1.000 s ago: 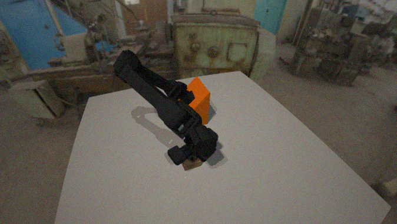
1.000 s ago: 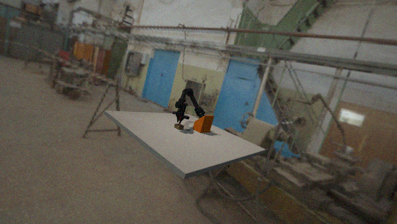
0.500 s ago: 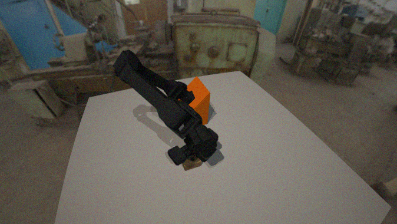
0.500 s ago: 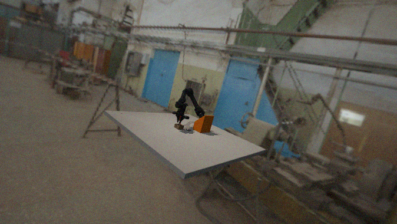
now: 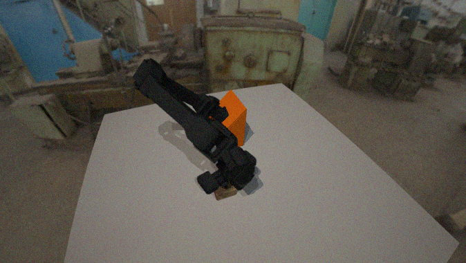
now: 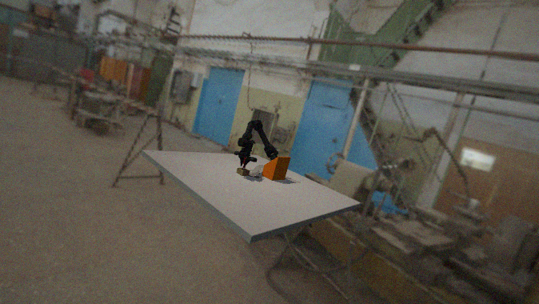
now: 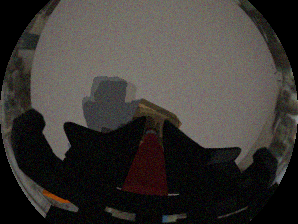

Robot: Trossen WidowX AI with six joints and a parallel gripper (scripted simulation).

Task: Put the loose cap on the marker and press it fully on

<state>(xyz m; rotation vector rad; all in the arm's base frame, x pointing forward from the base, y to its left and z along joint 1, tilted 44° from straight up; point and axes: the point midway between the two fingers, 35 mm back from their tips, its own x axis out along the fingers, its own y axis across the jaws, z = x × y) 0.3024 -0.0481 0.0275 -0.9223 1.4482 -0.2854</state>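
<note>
My gripper (image 5: 224,186) (image 6: 243,162) (image 7: 154,121) points straight down over the small brown holder block (image 5: 226,194) (image 6: 241,172) (image 7: 161,111) near the middle of the white table (image 5: 311,194) (image 6: 248,204). It is shut on a red cap (image 7: 147,165) that runs down between the fingers to the block. In the exterior view the cap (image 6: 242,159) shows as a thin red streak just above the block. The marker itself is hidden by the fingers and the cap, so I cannot tell how far the cap sits on it.
An orange box (image 5: 236,115) (image 6: 277,168) stands on the table just behind the arm, close to its forearm. Old workshop machines stand beyond the table's edges.
</note>
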